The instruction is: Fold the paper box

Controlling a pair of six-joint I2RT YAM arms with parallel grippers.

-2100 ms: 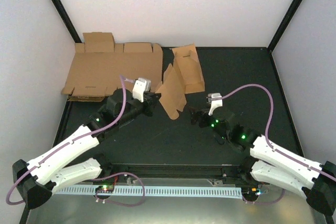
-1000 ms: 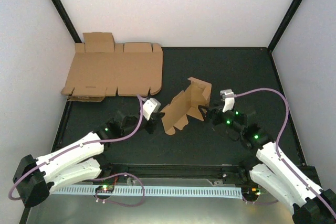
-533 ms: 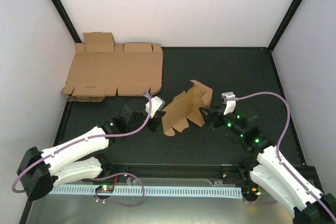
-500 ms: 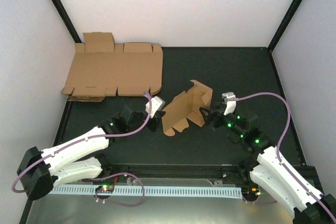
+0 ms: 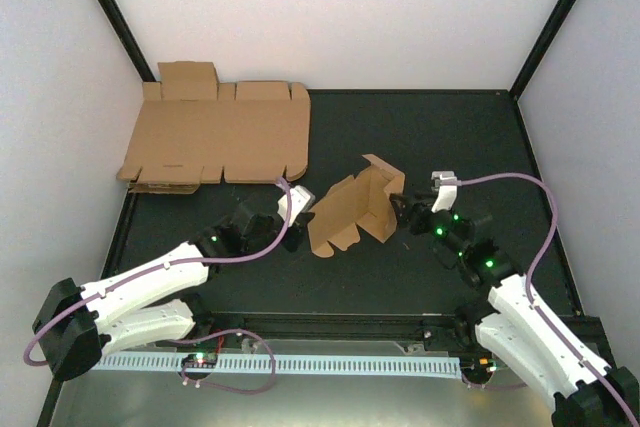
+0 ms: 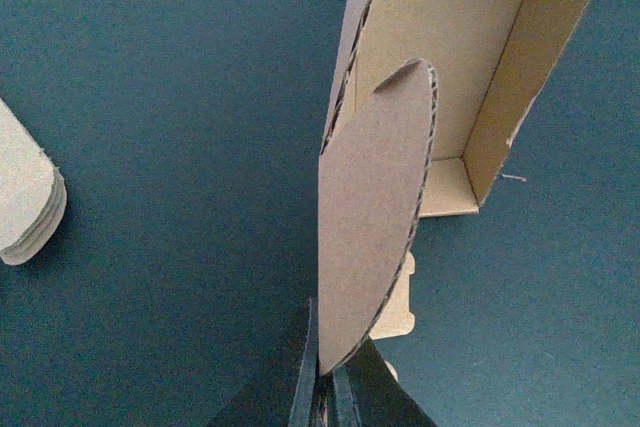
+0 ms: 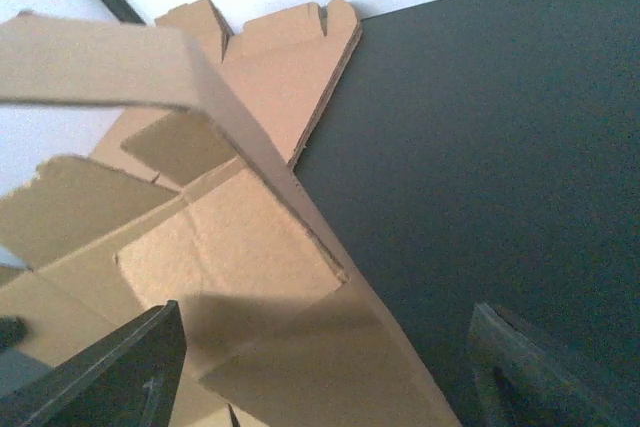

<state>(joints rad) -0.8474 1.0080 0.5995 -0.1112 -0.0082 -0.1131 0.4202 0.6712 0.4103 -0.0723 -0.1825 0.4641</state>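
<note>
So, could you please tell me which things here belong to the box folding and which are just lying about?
Belong to the job: the paper box, half-folded; the left gripper, shut on one flap; the right gripper, open at the box's right end.
Lying about: the flat cardboard sheets, stacked at the far left corner.

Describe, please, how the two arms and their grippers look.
The left arm and right arm have white shell links, black joints with green lights, and a purple cable each. The left gripper and right gripper are black, each with a white wrist block.
</note>
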